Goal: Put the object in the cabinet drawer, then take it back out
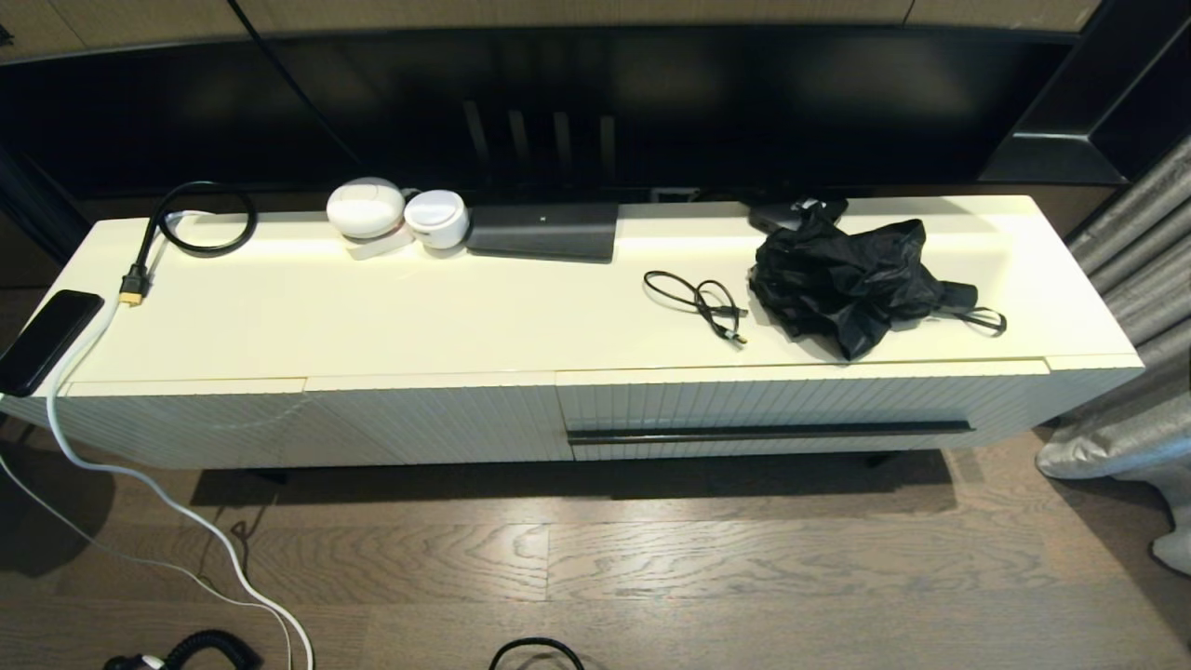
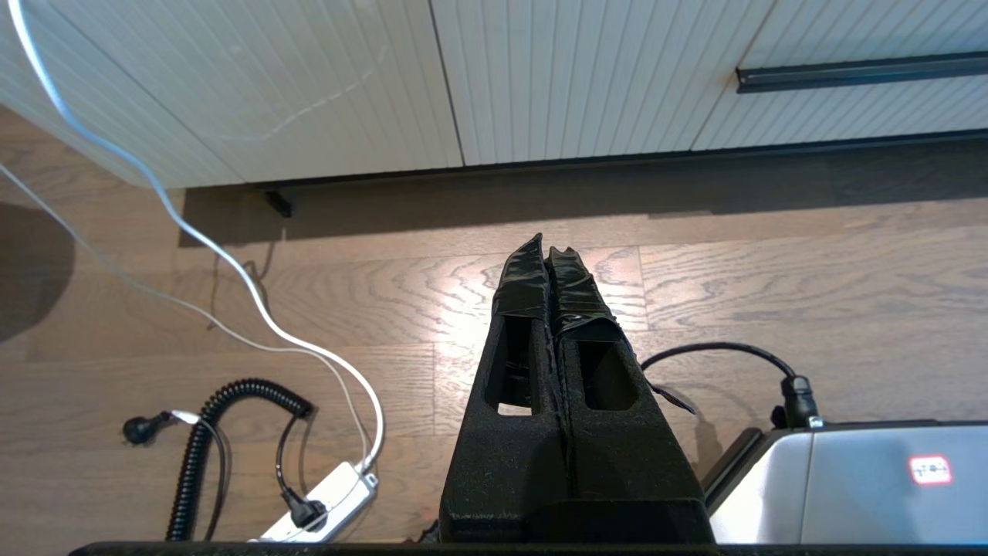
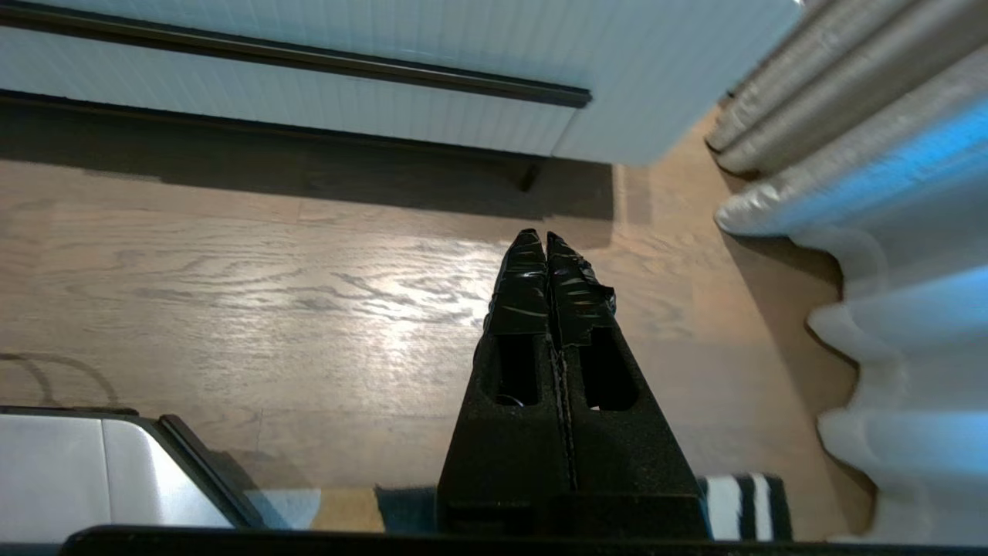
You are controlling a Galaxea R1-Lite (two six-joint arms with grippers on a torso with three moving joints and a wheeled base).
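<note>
The cabinet drawer [image 1: 800, 409] is shut, its bar handle [image 1: 770, 431] untouched; right hand [image 3: 546, 241] and left hand [image 2: 547, 249] hang low over the floor [image 1: 595, 558], pressed closed, empty, the right one moving, the left one still.

A long, low cream-white cabinet [image 1: 372, 316] crosses the middle of the head view, and its top is glossy and reflects a soft light. Its front has narrow vertical ribs. Behind it, in the upper part of the frame, stands a wide dark television screen [image 1: 651, 102] against a dark wall panel. At the upper right a black angled shelf unit [image 1: 1098, 102] is visible. The floor [image 1: 651, 568] in the lower part is of brown wooden planks with a clear grain, and the cabinet throws a dark shadow on it. At the right edge hangs a grey curtain [image 1: 1135, 279], and its folds gather on the floor.
</note>
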